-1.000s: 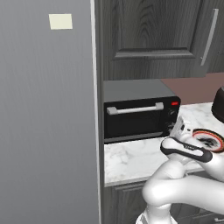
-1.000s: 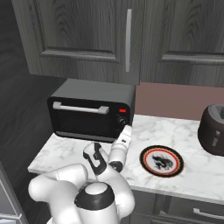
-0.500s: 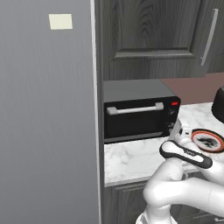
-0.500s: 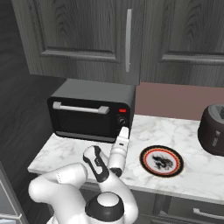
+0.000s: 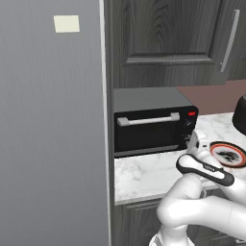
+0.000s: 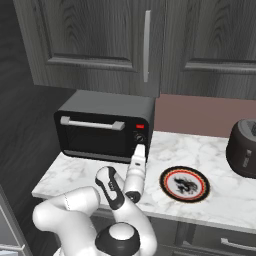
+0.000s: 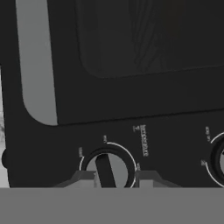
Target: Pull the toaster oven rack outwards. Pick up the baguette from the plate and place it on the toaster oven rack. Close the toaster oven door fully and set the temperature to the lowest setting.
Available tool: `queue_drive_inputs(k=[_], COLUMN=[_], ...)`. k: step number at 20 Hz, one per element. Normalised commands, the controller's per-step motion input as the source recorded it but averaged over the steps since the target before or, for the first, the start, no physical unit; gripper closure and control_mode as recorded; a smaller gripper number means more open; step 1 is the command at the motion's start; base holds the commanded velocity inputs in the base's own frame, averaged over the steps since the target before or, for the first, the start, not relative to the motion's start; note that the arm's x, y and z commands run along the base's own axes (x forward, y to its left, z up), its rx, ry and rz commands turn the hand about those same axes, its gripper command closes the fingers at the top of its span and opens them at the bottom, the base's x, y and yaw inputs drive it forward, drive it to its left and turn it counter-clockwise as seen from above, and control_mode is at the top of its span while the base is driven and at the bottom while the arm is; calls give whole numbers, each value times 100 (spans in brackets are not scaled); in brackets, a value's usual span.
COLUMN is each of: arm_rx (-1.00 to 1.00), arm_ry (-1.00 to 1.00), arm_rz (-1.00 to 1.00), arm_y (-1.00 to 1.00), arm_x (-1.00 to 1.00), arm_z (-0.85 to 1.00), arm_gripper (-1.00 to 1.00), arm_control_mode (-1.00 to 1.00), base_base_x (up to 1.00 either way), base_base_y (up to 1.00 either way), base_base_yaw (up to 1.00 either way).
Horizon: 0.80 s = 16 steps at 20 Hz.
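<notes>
**At the oven's knob panel: claw closes in on a dial**

Against the toaster oven [image 6: 102, 127], the claw [image 6: 140, 148] has shifted left since a second ago, when it was farther right; its tip now reaches the knob column below the red light [image 6: 140, 126]. The arm has swung and sunk slightly to follow, while the base cameras have not shifted. In the hand view the two fingertips [image 7: 81, 178] stand on either side of a round knob [image 7: 107, 168], partly spread around it; I cannot tell whether they actually press on it. The knob's dark grip bar runs nearly up and down in that view, leaning slightly. A second knob [image 7: 218, 159] sits at the frame's edge.

The oven door [image 5: 150, 132] is shut and upright, its silver handle [image 5: 149, 120] lying level along the top edge, long axis running across the oven's width. The plate [image 6: 184, 183] lies flat on the bench to the oven's right, well clear of it. A dark toaster [image 6: 244, 147] stands farther right.
</notes>
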Motion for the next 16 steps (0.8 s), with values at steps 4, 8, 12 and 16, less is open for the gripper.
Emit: queue_drive_inputs(k=[4, 8, 12, 16], arm_rx=[-17, -19, -20, -19], arm_ry=[0, 0, 0, 0], arm_rz=[0, 0, 0, 0], arm_y=[0, 0, 0, 0], arm_x=[0, 0, 0, 0], arm_z=[0, -2, -7, -9], arm_gripper=[100, 100, 100, 100], arm_control_mode=[-100, -100, -100, -100], base_base_x=[0, 0, 0, 0], base_base_y=[0, 0, 0, 0], base_base_yaw=[0, 0, 0, 0])
